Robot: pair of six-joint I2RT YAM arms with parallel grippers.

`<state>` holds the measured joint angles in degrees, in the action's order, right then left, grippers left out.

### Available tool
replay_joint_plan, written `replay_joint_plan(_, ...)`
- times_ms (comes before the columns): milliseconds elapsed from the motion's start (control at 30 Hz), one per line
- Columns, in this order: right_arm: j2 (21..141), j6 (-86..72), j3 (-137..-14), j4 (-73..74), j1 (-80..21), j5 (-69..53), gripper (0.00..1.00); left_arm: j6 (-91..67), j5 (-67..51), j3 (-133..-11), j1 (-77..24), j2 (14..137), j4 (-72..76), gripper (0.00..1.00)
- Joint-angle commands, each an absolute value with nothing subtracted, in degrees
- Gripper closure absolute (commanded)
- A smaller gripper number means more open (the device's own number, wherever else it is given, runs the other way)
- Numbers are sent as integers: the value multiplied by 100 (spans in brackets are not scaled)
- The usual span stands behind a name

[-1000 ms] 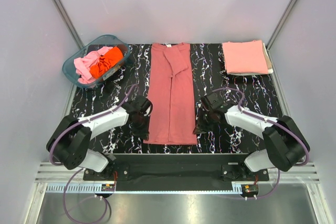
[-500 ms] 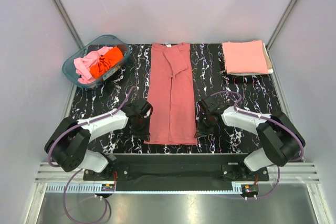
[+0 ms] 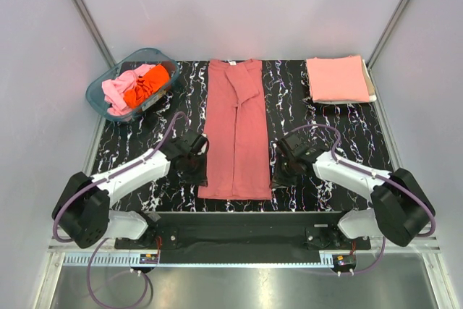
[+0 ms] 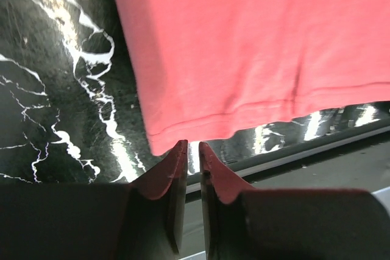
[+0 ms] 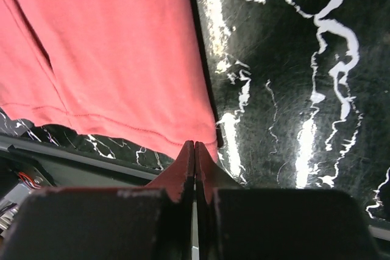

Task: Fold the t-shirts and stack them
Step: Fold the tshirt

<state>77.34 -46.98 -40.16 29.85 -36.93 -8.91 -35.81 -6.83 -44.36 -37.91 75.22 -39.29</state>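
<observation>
Your left fingers slightly apart, right fingers together, both at red t-shirt hem; you can't tell if cloth is pinched. Black marbled surface, grey walls.

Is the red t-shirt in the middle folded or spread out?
Partly folded: the red t-shirt lies as a long narrow strip, both sides turned in, not folded crosswise.

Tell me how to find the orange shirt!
Look at the black marbled table, then its far left corner, where a see-through teal tub sits. Crumpled inside it, beside pink tees, is the orange tee. It's the brightest cloth there, far bolder than its pink neighbours.
</observation>
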Motion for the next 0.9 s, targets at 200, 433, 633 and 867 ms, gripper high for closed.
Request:
replay_joint_plan(200,7866,-5036,-3876,2848,-4104,-738,100,-3674,-650,-4009,-3815,7532,-3542,82)
replay_joint_plan(433,8077,-5027,-3709,2839,-4122,-571,100,-3744,-650,-3621,-3849,7708,-3349,82)
replay_joint_plan(633,7797,-5071,-3955,3049,-4122,-624,100,-3630,-405,-4103,-3867,7436,-3742,79)
replay_joint_plan(867,7093,-5168,-4113,3533,-4122,-300,80,-3560,27,-4456,-3456,7163,-4088,68)
